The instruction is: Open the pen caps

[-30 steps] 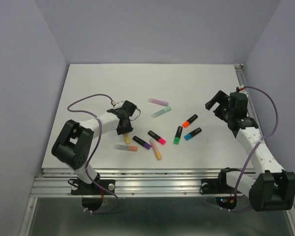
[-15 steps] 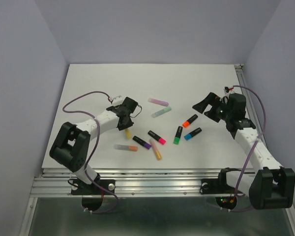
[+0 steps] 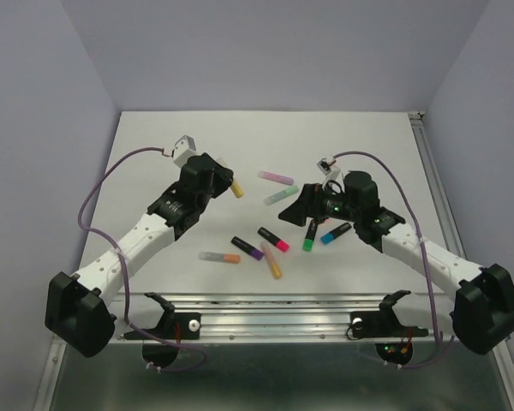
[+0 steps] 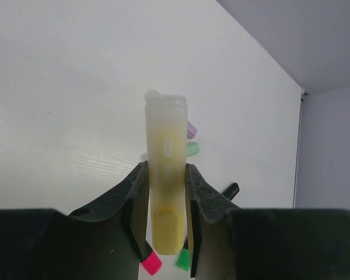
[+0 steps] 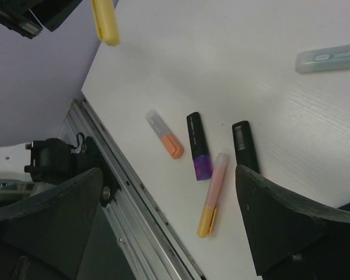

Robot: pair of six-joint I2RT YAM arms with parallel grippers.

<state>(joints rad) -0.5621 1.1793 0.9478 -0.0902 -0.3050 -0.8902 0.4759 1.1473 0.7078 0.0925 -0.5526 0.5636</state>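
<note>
My left gripper [image 3: 224,183] is shut on a pale yellow pen [image 3: 236,189] and holds it above the table; in the left wrist view the pen [image 4: 165,151] stands upright between the fingers [image 4: 137,186], cap on. My right gripper [image 3: 296,205] is open and empty, pointing left above the pens; its wrist view [image 5: 169,233] shows wide-apart jaws and the held yellow pen [image 5: 105,22] at the top. Capped pens on the table: purple pastel [image 3: 276,177], mint [image 3: 282,196], black with green cap [image 3: 310,236], black with blue cap [image 3: 336,233], black with pink cap [image 3: 275,240], black with purple cap [image 3: 247,248].
A pink pen with a yellow cap [image 3: 271,259] and a grey pen with an orange cap [image 3: 219,257] lie nearest the front edge; both show in the right wrist view [image 5: 212,195], [image 5: 164,135]. A metal rail [image 3: 274,300] runs along the table's near edge.
My left gripper has lifted the yellow pen off the table and moved back and right. My right arm has swung left and down over the middle pens.
</note>
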